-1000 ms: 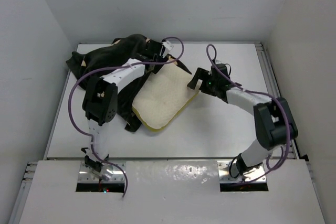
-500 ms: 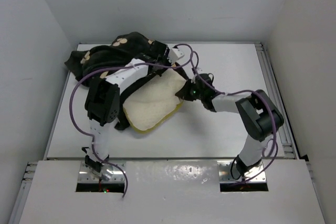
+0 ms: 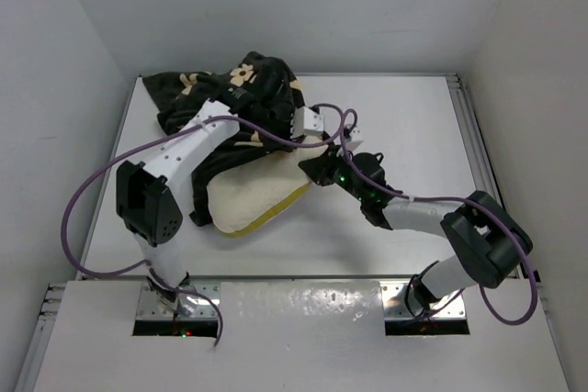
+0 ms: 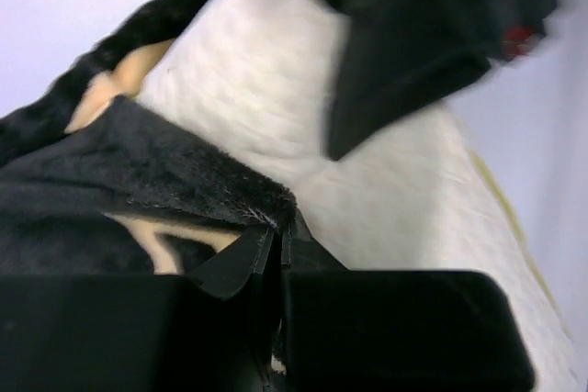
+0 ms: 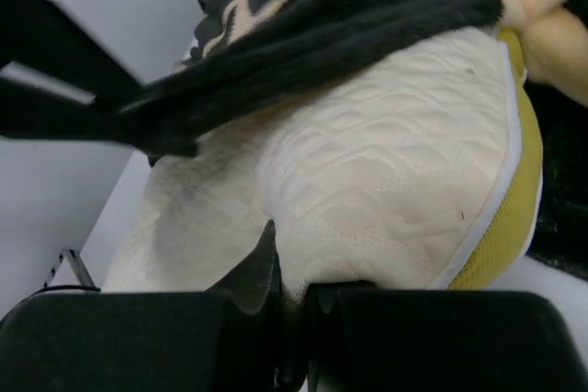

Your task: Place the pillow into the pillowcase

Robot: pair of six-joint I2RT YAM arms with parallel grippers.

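Note:
The cream dimpled pillow (image 3: 253, 199) lies at the table's middle left, its far half under the black flowered pillowcase (image 3: 243, 80). My left gripper (image 3: 294, 132) reaches across the case and is shut on the pillowcase's plush edge (image 4: 230, 192), which is drawn over the pillow (image 4: 276, 89). In its own wrist view, the left gripper (image 4: 278, 243) has that hem pinched between its jaws. My right gripper (image 3: 314, 170) is at the pillow's right edge. The right gripper (image 5: 292, 273) is shut on a fold of the pillow (image 5: 386, 181), below the overhanging pillowcase (image 5: 349, 16). The two grippers face each other closely.
The white table (image 3: 413, 126) is boxed in by white walls on three sides, with metal rails along its left and right edges. Purple cables (image 3: 92, 199) loop off both arms. The pillow's yellow side panel (image 5: 514, 199) shows at its corner.
Both grippers have closed, the left on the pillowcase edge, the right on the pillow. The left arm dragged the case rightward over the pillow; the pillow slid left and nearer.

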